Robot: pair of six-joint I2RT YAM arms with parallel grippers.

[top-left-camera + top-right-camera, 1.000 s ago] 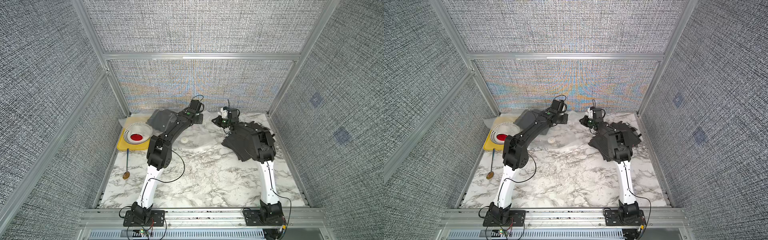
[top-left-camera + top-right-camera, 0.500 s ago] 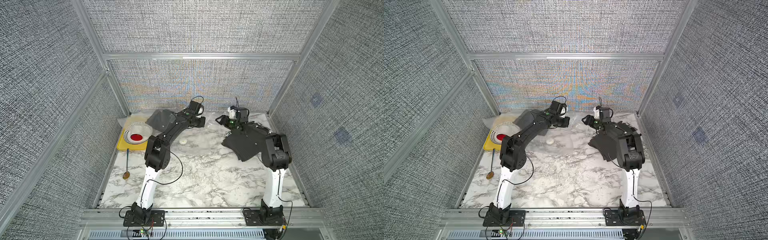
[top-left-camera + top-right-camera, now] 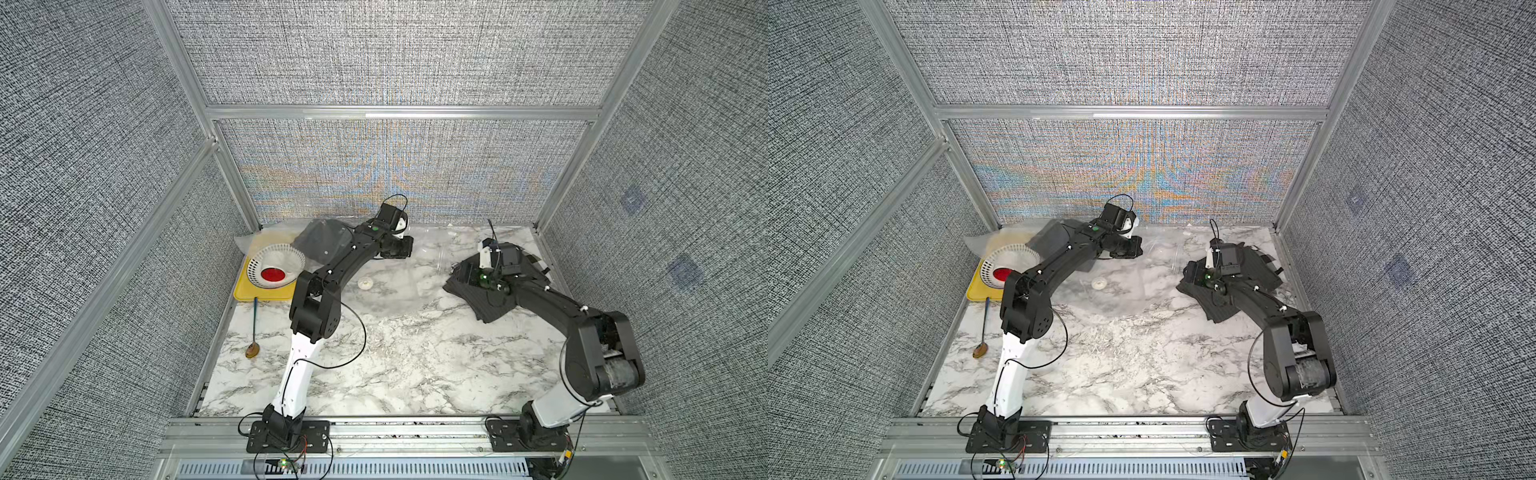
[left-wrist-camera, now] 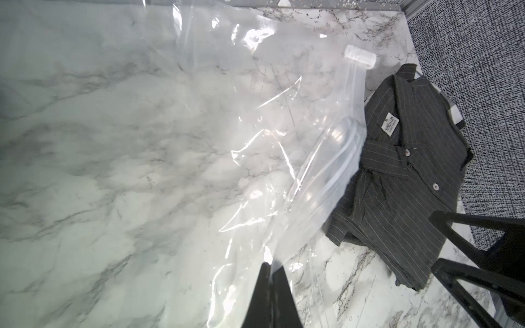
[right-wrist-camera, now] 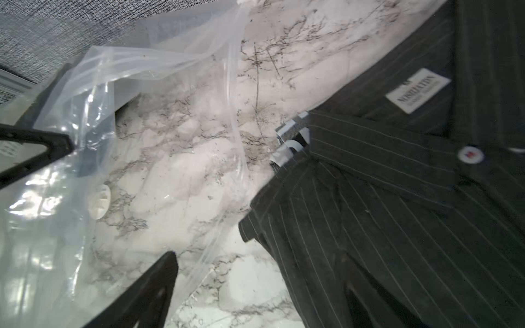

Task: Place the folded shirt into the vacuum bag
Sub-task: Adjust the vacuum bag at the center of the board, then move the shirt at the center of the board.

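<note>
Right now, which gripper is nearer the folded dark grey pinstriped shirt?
Right. The right gripper stands open at the edge of the dark pinstriped shirt; the left gripper is farther off, shut on the clear crinkly plastic vacuum bag beside it.

walls (image 3: 374,62) grey woven fabric | frame (image 3: 399,112) aluminium rails | tabletop (image 3: 415,353) white grey-veined marble | light even

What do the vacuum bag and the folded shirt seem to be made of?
The vacuum bag: thin clear plastic film, glossy; glare streaks, creases, marble table showing through. The folded shirt: woven cloth, perhaps cotton, matte dark grey; fine pale stripes, soft folds.
</note>
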